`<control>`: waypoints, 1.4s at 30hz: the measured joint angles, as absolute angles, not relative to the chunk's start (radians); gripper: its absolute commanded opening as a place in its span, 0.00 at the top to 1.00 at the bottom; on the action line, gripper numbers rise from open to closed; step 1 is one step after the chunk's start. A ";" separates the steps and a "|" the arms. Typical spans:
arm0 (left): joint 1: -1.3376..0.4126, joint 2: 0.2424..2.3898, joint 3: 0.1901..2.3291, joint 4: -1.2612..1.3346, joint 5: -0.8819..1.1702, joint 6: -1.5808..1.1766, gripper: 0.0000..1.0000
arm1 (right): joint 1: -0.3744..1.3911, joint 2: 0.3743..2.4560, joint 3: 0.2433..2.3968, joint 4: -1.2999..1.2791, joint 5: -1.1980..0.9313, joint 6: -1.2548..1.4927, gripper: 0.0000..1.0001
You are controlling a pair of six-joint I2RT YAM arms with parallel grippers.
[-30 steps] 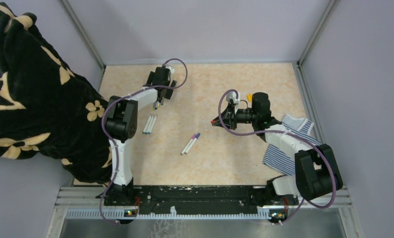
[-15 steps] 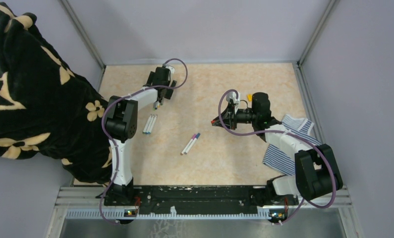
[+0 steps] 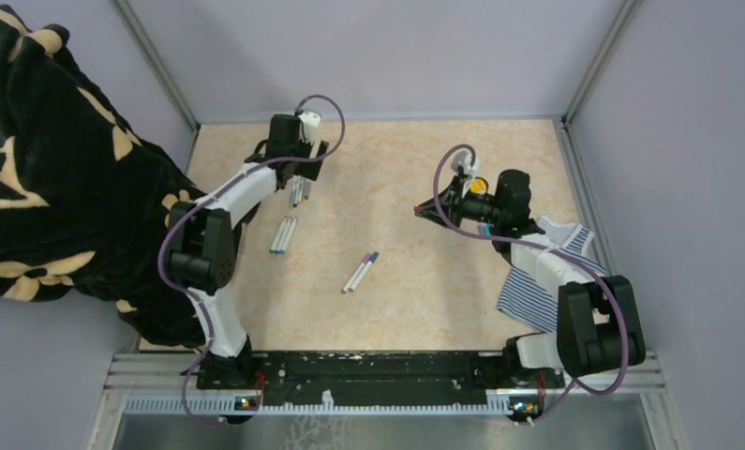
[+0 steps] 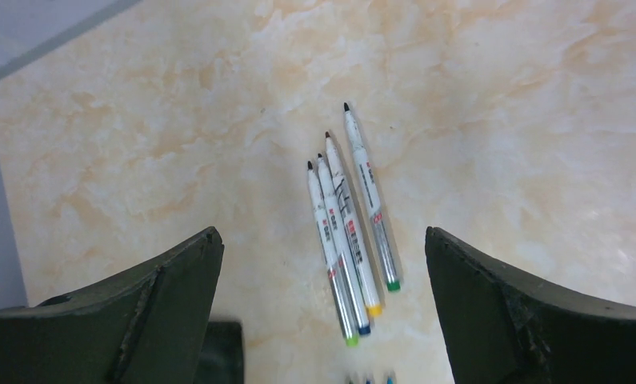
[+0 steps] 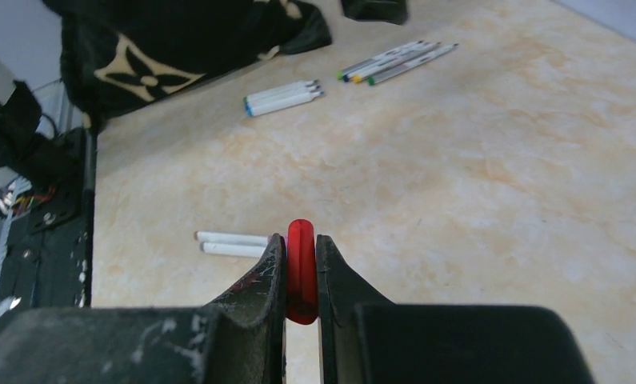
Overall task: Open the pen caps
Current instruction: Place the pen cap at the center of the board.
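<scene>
Several uncapped white pens with green, yellow and blue ends lie side by side below my left gripper, which hangs wide open above them, touching none. From above, the left gripper is just behind that group. My right gripper is shut on a small red pen cap, held off the table right of centre. A pair of pens lies mid-table. Three more pens with blue ends lie nearer the left arm.
A black cloth with cream flowers is heaped along the left edge. A blue-and-white striped cloth lies under the right arm at the right edge. Grey walls close the far side.
The left gripper has risen, still open over the pens. The right gripper has moved a little toward the far side with the red cap still in it.
</scene>
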State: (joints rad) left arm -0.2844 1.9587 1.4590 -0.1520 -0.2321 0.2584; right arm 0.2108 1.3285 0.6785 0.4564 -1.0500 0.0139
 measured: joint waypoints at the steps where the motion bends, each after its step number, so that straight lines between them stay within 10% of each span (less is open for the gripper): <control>1: -0.279 1.914 1.440 -0.155 -0.204 0.258 0.00 | 0.187 1.328 0.678 0.480 -1.035 0.044 1.00; 21: -0.128 1.185 0.827 -0.371 0.511 0.421 0.00 | -0.038 1.463 0.818 0.387 -0.689 0.183 1.00; 42: -0.128 1.094 0.730 -0.405 0.707 0.530 0.00 | -0.167 1.838 1.119 0.179 -0.520 0.153 1.00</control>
